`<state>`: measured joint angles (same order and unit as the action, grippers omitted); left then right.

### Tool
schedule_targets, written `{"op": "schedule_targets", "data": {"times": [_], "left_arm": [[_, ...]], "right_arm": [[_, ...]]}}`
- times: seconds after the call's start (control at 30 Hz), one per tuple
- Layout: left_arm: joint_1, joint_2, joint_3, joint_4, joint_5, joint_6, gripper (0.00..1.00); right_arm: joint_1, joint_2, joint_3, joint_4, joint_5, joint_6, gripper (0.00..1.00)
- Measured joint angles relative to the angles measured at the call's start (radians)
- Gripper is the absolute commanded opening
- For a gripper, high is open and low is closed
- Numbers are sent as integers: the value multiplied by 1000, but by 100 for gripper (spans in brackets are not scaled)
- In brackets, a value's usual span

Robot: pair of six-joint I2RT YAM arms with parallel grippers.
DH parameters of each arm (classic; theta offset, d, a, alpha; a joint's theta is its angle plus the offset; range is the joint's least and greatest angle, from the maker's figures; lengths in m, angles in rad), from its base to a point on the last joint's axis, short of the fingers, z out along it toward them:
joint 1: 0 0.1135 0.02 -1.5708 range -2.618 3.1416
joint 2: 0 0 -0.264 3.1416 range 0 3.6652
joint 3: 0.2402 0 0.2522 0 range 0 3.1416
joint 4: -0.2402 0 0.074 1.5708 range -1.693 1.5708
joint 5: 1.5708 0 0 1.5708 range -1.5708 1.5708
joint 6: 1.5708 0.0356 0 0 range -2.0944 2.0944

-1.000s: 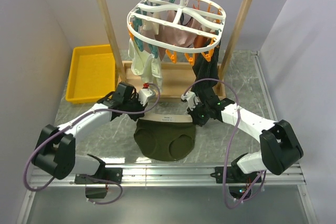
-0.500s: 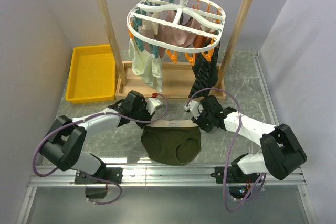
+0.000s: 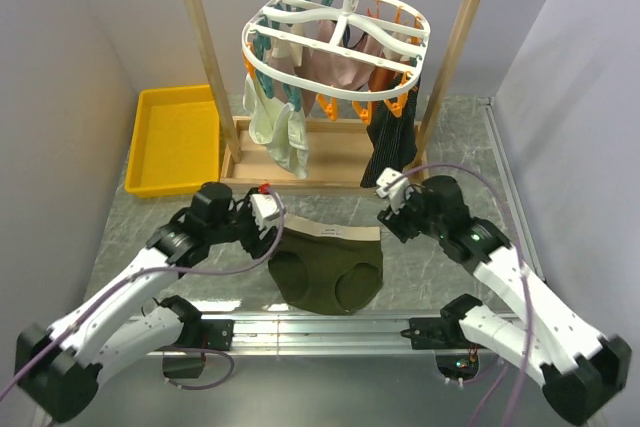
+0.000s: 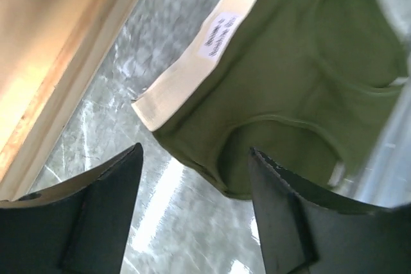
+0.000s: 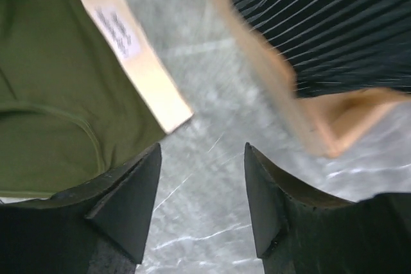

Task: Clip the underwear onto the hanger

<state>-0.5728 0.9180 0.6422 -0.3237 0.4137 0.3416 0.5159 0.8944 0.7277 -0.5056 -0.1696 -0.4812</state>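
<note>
The left gripper (image 4: 196, 158) hovers empty, fingers spread, over the left waistband corner of the dark olive-green fabric briefs (image 3: 325, 267), which lie flat on the grey marble table (image 3: 460, 147) below the white plastic oval clip hanger (image 3: 343, 15); the right gripper (image 5: 202, 152) hangs spread and empty beside their right corner

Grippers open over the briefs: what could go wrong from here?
The underwear lies flat on the table, so the open left gripper and right gripper may pinch one waistband layer or miss its corners. The black garment on the crowded hanger hangs near the right gripper and might snag.
</note>
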Motion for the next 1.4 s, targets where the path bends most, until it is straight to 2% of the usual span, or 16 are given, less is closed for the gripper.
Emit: {"op": "schedule_targets", "data": {"times": [0.07,0.1,0.13,0.17,0.3,0.43,0.57,0.73,0.8,1.0,1.17,1.4], "left_arm": [[0,-88,12,-56,23,-13,80],[0,-119,19,-72,34,-25,95],[0,-156,33,-91,44,-39,99],[0,-183,51,-108,56,-60,99],[0,-222,158,-128,103,-158,99],[0,-167,311,-124,113,-296,99],[0,-116,404,-86,104,-393,99],[0,-106,450,-24,103,-442,90],[0,-80,495,-2,102,-474,85],[-3,7,581,133,86,-600,80],[-69,95,646,172,-19,-704,81],[-230,202,816,156,-257,-763,72]], "right_arm": [[0,-92,18,-19,-9,4,66],[-1,-138,30,-31,-10,14,69],[-1,-166,42,-39,-12,23,74],[-2,-193,58,-45,-12,43,76],[-2,-242,149,-64,-32,121,77],[-2,-243,232,-65,-34,219,76],[-2,-251,249,-53,-9,311,82],[-2,-269,251,-17,-28,396,77],[-2,-268,259,12,-54,435,72],[-1,-198,328,101,-120,509,62],[46,-107,420,157,-104,516,57],[177,-32,459,210,-1,507,47]]}}
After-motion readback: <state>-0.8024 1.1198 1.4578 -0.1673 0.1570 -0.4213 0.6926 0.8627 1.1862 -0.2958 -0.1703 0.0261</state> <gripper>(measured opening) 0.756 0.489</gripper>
